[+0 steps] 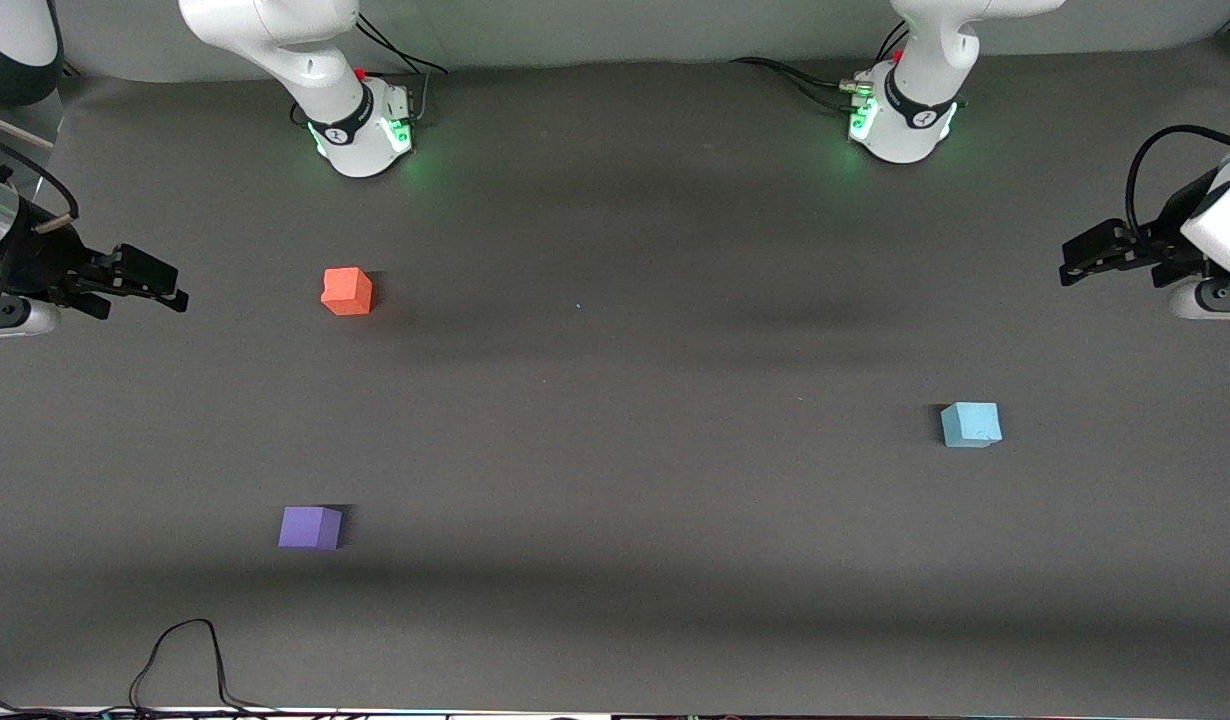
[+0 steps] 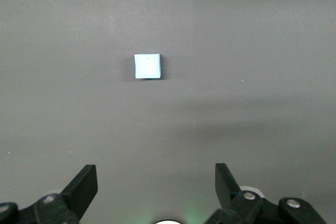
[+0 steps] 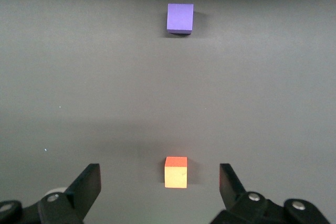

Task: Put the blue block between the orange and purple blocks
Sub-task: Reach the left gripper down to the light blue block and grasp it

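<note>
From my remote station I see a dark grey surface (image 1: pixel 615 400) with three small foam cubes resting on it, all well apart from each other. Nearest the front camera is the purple block (image 1: pixel 310 527), toward the right arm's end of the surface. A little farther from the camera, toward the left arm's end, sits the blue block (image 1: pixel 971 424), alone and untouched. Farther again is the orange block (image 1: pixel 347 291), on the right arm's end, roughly in line with the purple one, with bare surface between them. The right end effector (image 1: pixel 165 285) hangs in the air at its own end of the surface, beside the orange block, its fingers (image 3: pixel 86 184) spread wide and empty. The left end effector (image 1: pixel 1075 262) hangs above the other end, its fingers (image 2: pixel 84 184) also spread apart, holding nothing. Farthest away, both white arm bases stand along the back edge.
</note>
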Controlling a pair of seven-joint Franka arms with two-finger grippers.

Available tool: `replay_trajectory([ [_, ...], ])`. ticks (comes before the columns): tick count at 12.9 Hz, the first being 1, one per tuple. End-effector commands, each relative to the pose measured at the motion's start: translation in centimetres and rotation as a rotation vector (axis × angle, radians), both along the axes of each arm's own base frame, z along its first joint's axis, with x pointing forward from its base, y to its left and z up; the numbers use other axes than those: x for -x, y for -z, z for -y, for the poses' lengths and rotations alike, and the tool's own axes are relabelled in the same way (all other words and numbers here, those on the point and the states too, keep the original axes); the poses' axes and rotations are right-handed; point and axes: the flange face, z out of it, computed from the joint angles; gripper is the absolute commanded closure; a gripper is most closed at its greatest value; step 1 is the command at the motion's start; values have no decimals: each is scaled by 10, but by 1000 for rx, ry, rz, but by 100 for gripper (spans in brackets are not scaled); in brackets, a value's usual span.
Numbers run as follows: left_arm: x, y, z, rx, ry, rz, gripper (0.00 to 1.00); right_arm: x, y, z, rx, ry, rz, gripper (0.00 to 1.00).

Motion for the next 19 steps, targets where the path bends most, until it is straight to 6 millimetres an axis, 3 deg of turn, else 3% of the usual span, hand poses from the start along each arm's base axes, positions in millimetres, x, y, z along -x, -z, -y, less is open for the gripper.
replay_trajectory([
  [1, 0, -5, -3, 8, 12, -9, 0, -2, -2, -1, -21, -12, 8, 0],
  [5, -5, 5, -11, 2, 0, -15, 0, -3, 0, -3, -21, -12, 12, 0],
  [10, -21, 56, -39, 0, 17, 3, 0, -6, 6, -3, -19, -13, 9, 0],
  [12, -24, 98, -39, -2, 18, 19, 0, -4, 7, -3, -19, -12, 6, 0],
  [15, -31, 186, -38, -5, 18, 51, 0, -4, 12, -3, -19, -12, -5, 0],
  [19, -51, 273, -39, -14, 26, 57, 0, 1, 14, -5, -21, -13, -11, 0],
])
